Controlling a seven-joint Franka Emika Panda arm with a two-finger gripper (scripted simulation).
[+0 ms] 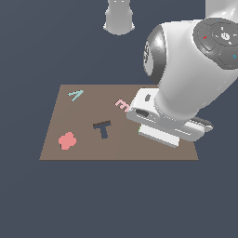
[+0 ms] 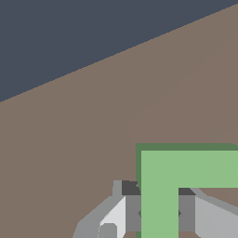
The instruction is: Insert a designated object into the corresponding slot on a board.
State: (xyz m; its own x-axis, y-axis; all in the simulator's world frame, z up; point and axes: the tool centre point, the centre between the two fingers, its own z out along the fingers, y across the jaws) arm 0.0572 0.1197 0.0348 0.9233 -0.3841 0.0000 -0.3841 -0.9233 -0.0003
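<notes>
In the wrist view the bright green L-shaped block (image 2: 160,195) lies between my two fingers, and my gripper (image 2: 159,212) is shut on its upright bar, just over the brown board (image 2: 93,139). One grey finger (image 2: 133,211) presses each side of the bar. In the exterior view my gripper (image 1: 158,136) hangs low over the right part of the board (image 1: 83,149), and the white hand covers the block. The slot shows only in the exterior view.
On the board lie a pink E (image 1: 122,105) close to my hand, a teal A (image 1: 76,95) at the far left corner, an empty T-shaped slot in the middle and a red flower shape (image 1: 67,140) at the near left. The arm's base (image 1: 119,18) stands behind the board.
</notes>
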